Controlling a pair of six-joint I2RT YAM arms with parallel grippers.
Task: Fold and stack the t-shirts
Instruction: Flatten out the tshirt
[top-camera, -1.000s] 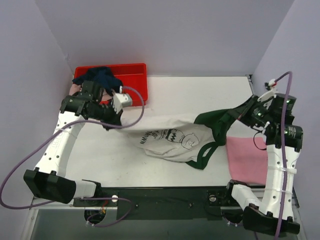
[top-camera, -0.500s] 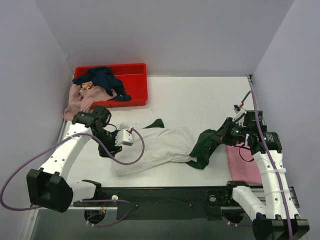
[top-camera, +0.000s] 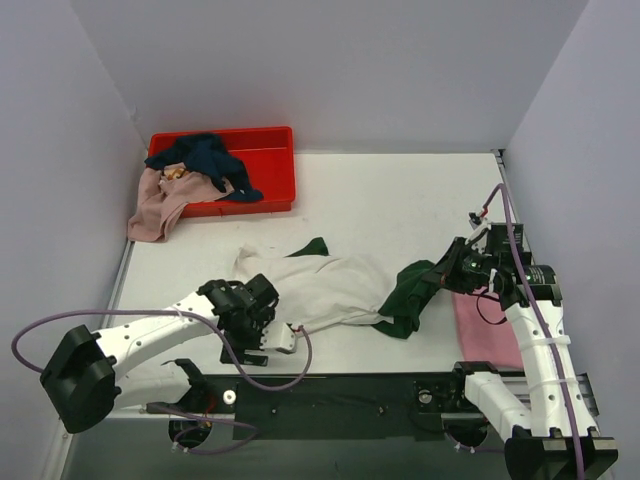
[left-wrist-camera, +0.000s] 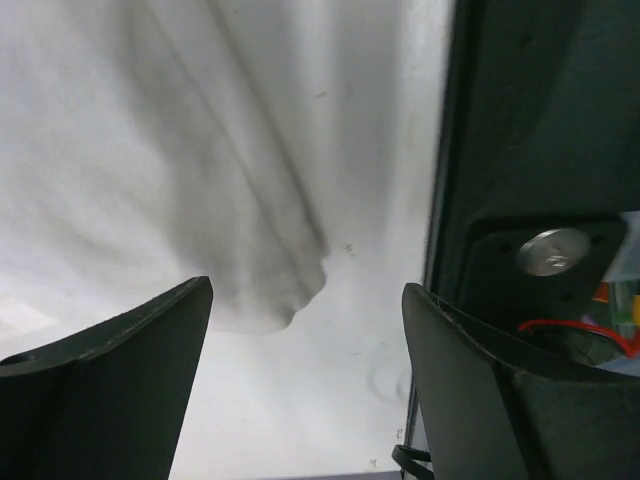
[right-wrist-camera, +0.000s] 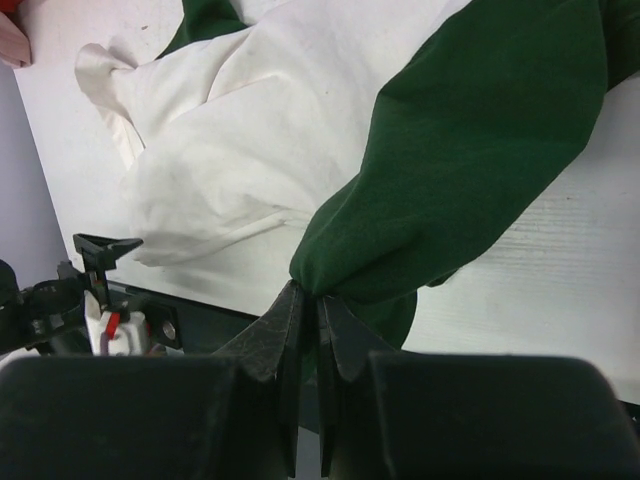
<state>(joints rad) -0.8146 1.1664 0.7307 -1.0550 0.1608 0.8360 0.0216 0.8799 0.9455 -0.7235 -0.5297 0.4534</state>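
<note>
Top external view, left to right: navy tee (top-camera: 205, 155) and dusty pink tee (top-camera: 155, 205) lie heaped at the crate (top-camera: 275, 165), upper left, unfolded. Left claw (left-wrist-camera: 305, 295) stands apart, empty, beside the white tee (top-camera: 320, 285), crumpled mid-counter (top-camera: 400, 190). Right claw (right-wrist-camera: 311, 305) clamps its green sleeve (top-camera: 410, 290). Pink tee (top-camera: 490, 325) lies flat, lower right, apparently folded. Judged progress: roughly one of four done.

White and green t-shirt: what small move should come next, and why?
Probably close the left gripper on the shirt's near white edge while the right gripper keeps hold of the dark green sleeve. The t-shirt lies rumpled. The left gripper stands open at its white edge, holding nothing. Only the right gripper has hold, so the shirt cannot yet be spread for folding.
</note>
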